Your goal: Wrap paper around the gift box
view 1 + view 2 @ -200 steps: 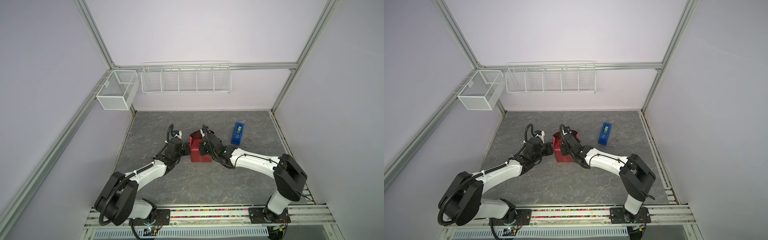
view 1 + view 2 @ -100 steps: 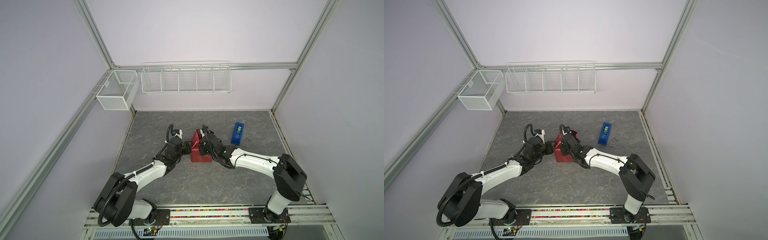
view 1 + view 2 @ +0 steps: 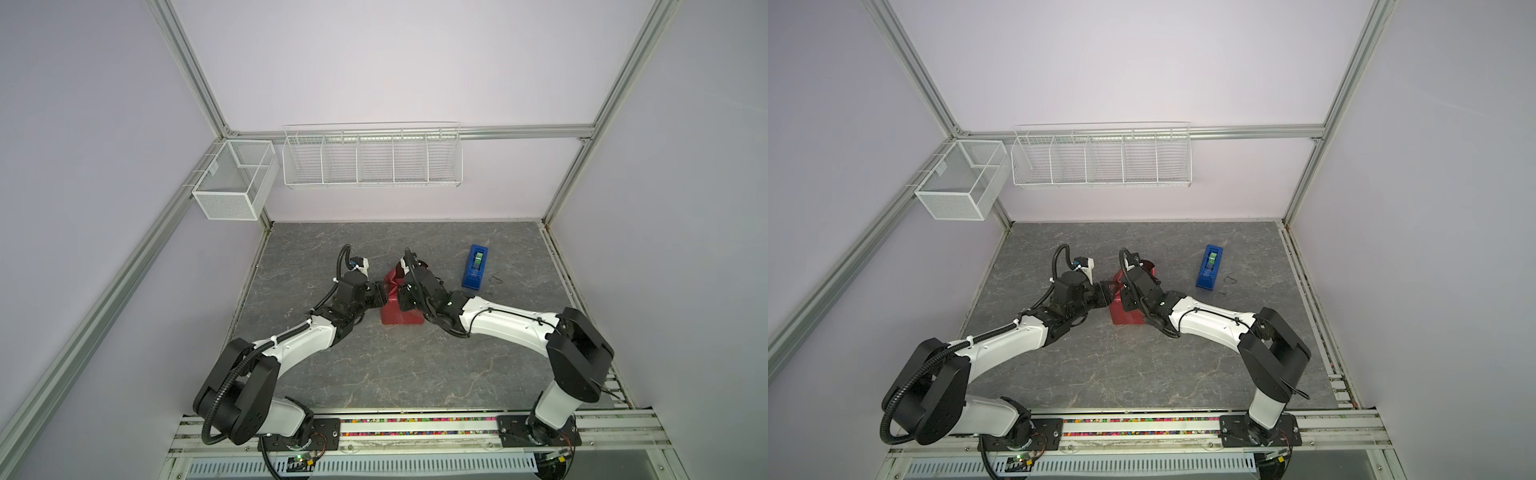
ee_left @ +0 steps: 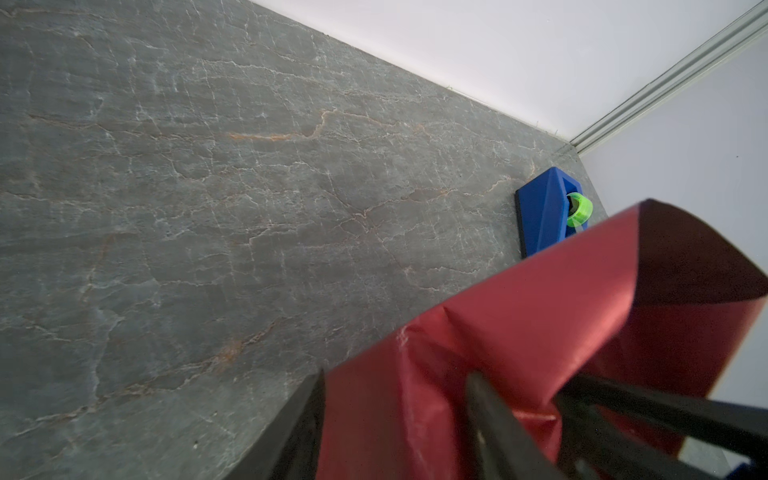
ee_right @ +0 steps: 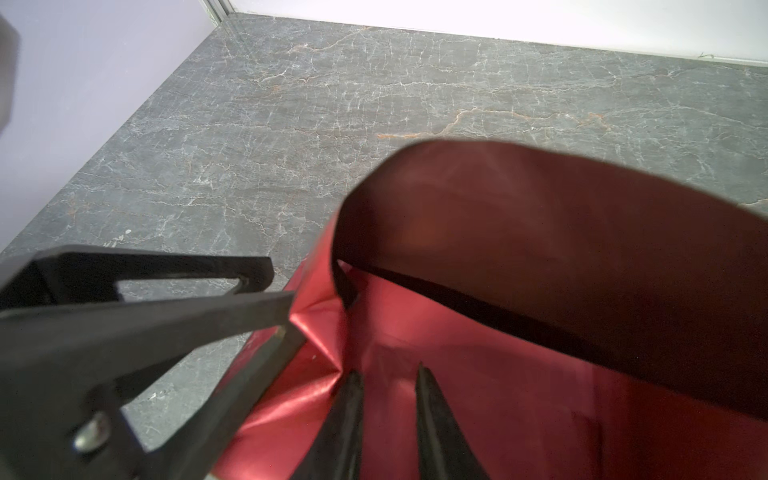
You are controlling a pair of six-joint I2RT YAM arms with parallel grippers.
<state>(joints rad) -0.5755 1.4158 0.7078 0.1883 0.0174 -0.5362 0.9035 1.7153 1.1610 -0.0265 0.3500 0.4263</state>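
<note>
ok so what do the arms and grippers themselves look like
Both match: the left arm and right arm have glossy white links between chunky black joint housings. A ribbed black conduit loops by the left arm's shoulder; thin black cables run along the white links. The left gripper and right gripper are black, with slim tapering fingers.

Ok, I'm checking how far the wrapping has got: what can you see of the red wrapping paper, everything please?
The shiny red-maroon wrapping paper is folded up into a boxy bundle standing on the grey marbled table, with sharp creases at its corners. One loose flap curls up and over its far end, unsealed, its inside in shadow. The left gripper meets its left side at a creased corner; the right gripper reaches onto its top. Whether either pinches it cannot be told.
</note>
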